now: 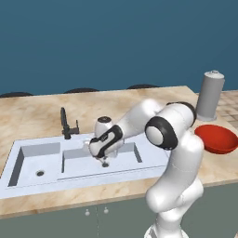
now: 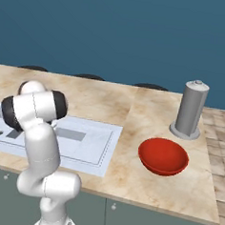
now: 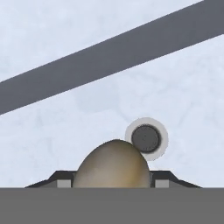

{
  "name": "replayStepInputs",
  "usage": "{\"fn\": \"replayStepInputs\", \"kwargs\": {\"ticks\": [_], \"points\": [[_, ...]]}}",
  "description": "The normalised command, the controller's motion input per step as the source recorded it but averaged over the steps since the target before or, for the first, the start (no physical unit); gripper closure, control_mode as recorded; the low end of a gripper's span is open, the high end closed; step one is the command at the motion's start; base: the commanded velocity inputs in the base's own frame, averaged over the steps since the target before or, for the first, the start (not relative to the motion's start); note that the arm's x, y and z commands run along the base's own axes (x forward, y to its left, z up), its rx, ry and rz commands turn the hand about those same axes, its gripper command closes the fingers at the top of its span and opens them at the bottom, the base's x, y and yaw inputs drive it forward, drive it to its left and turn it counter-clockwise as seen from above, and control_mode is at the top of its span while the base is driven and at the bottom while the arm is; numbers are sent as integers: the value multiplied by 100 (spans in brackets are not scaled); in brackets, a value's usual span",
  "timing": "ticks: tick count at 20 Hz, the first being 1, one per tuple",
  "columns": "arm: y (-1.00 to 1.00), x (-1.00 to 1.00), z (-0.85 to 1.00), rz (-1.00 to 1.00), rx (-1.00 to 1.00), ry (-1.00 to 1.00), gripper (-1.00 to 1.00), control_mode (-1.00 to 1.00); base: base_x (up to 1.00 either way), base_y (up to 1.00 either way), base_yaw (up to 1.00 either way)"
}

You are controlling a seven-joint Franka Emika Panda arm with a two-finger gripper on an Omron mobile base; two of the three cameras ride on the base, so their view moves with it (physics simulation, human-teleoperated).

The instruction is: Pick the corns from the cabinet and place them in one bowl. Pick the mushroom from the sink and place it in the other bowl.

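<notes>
- I start at the left, at the sink (image 1: 28, 153), pale and two-basined with the thin black tap (image 1: 66, 124) behind the divider; its left basin shows me just a round drain (image 1: 40, 173);
- my arm reaches down into the right basin, and the gripper (image 1: 103, 160) sits low over that basin's floor, close to its drain;
- from the hand view I see the mushroom (image 3: 113, 164) — a rounded beige dome — sitting right between the two dark finger tips, each tip flush against one side of it, with the drain (image 3: 146, 138) just beyond it on the basin floor; I judge the jaws drawn in on the mushroom, though I cannot tell whether it has left the floor yet;
- so the mushroom is in the sink, in the right basin, grasped or very nearly so; lifting it out and carrying it across remains to be done;
- further right on the counter (image 2: 110, 102) the red bowl (image 2: 163, 156) stands with nothing visible inside it — the mushroom's destination as I read it — with a grey canister (image 2: 191, 111) just behind it;
- of the corns, the tan bowl and the cabinet I can judge nothing from here; how that half stands I cannot say.
</notes>
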Motion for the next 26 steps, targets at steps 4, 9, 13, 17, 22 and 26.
{"fn": "replayStepInputs", "kwargs": {"ticks": [4, 9, 13, 17, 22, 26], "points": [[-27, -16, 43, 0, 3, 0, 100, -100, 0, 0, 0], [-28, -15, 46, 0, 3, -3, 100, -100, 0, 0, 0], [-29, -13, 44, 0, 0, -2, 100, -100, 0, 0, 0], [-27, -4, 46, 0, 0, -6, 100, -100, 0, 0, 0], [-22, 0, 41, -4, 0, -3, 100, -100, 0, 0, 0], [-27, 0, 41, 0, 0, -1, 100, -100, 0, 0, 0]]}}
